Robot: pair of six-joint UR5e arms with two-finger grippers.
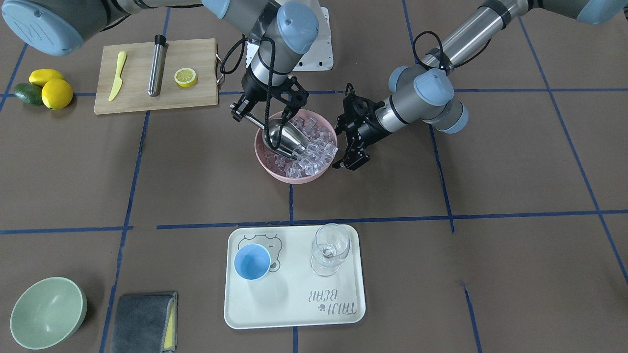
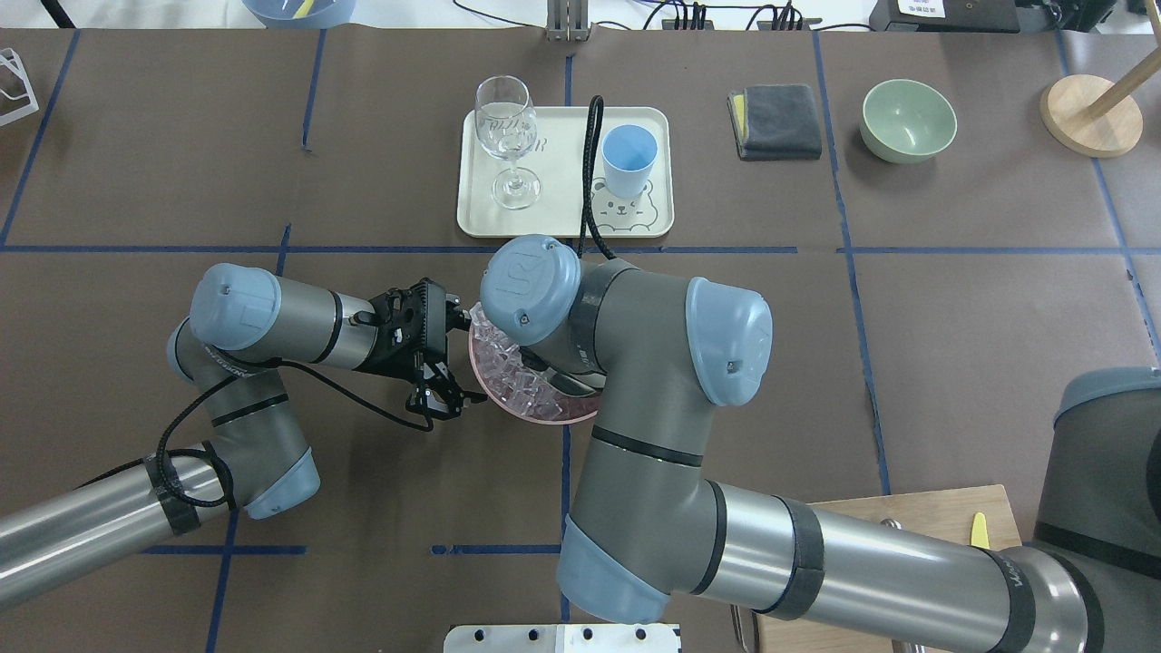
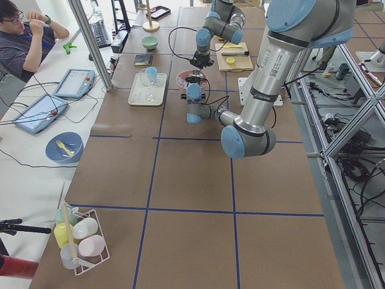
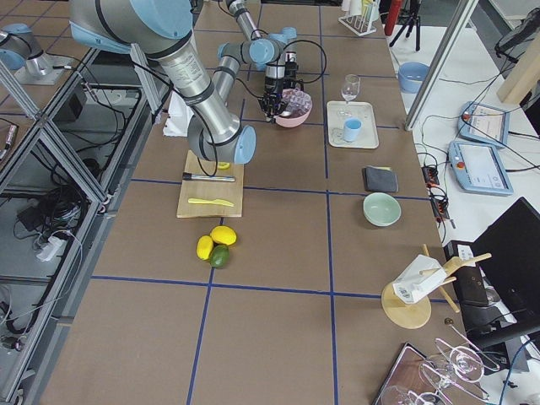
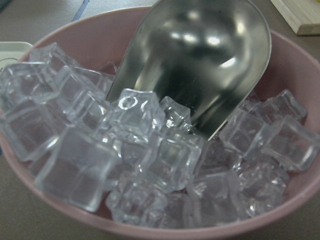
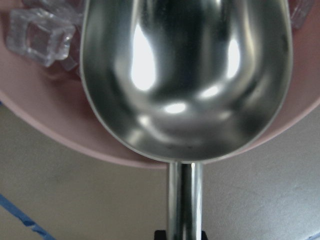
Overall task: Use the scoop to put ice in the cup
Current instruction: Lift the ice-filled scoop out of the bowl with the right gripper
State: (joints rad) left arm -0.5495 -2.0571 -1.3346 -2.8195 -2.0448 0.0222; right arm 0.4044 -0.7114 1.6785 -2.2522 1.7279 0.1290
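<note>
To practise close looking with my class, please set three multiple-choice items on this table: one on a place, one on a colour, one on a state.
1. Where does the cup stand?
A. cutting board
B. tray
C. grey cloth

2. What colour is the bowl holding the ice?
A. pink
B. green
C. blue

3. The cup is:
A. tipped over
B. full of ice
C. upright and empty

Answers:
1 B, it sits on the tray near the wine glass.
2 A, its rim is pink.
3 C, its blue inside shows bare.
</note>
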